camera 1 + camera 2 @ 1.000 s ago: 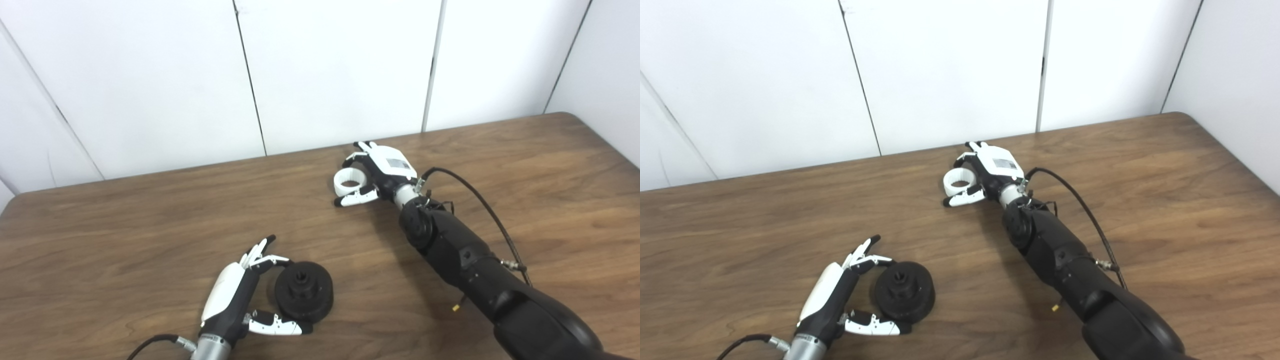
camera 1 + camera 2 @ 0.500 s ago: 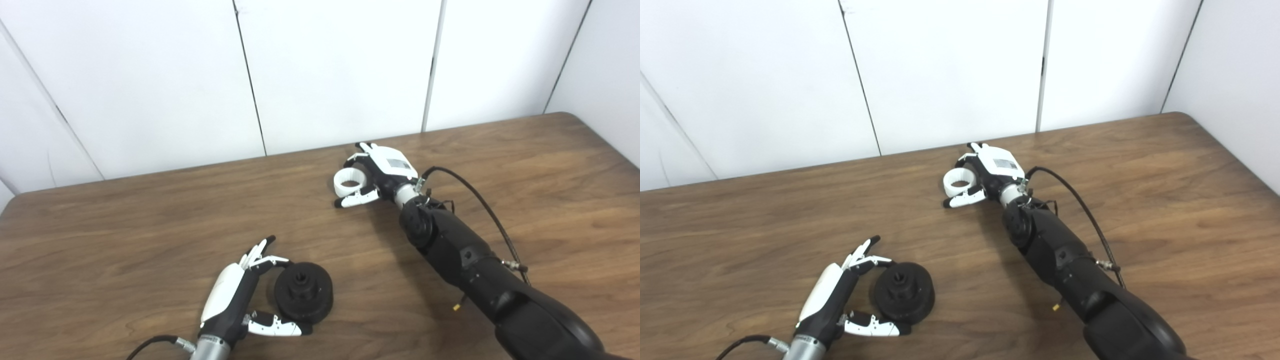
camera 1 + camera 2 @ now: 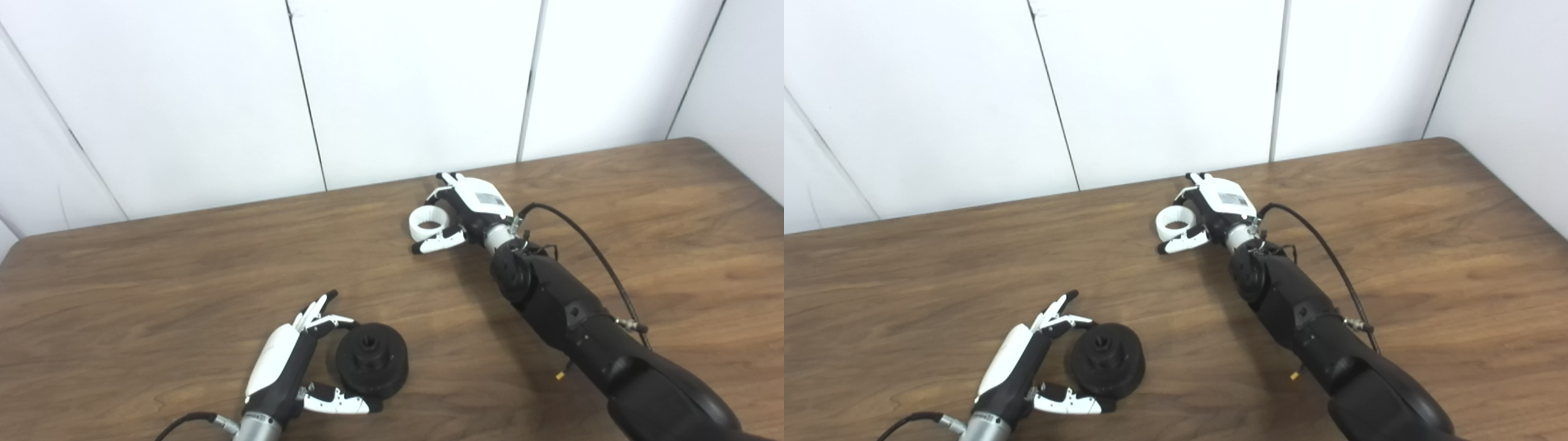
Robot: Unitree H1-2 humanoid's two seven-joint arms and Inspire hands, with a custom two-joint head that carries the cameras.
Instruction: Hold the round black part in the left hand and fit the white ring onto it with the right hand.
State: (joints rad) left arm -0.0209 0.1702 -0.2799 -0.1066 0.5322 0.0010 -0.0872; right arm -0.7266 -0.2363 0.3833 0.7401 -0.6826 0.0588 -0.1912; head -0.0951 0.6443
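White ring (image 3: 427, 223) lies flat on the tabletop (image 3: 153, 275) toward the far edge, set in the crook of the right robot hand (image 3: 468, 208). That hand's fingers (image 3: 442, 182) curl around the ring's far side and its thumb (image 3: 436, 244) reaches along the near side; whether they press on the ring or only bracket it cannot be told, and the ring sits on the wood. The right arm (image 3: 569, 318) stretches back from there to the lower right corner, a black cable (image 3: 591, 248) looping beside it.

Well apart, near the front edge, the left robot hand (image 3: 285, 364) stands on its side with fingers spread and nothing gripped. Its fingertips (image 3: 334, 320) touch or nearly touch the far rim of the round black part (image 3: 372, 366), and its thumb (image 3: 337, 403) lies along the near rim. The black part rests on the tabletop, its central hub facing up.

White wall panels (image 3: 416, 86) rise behind the tabletop.
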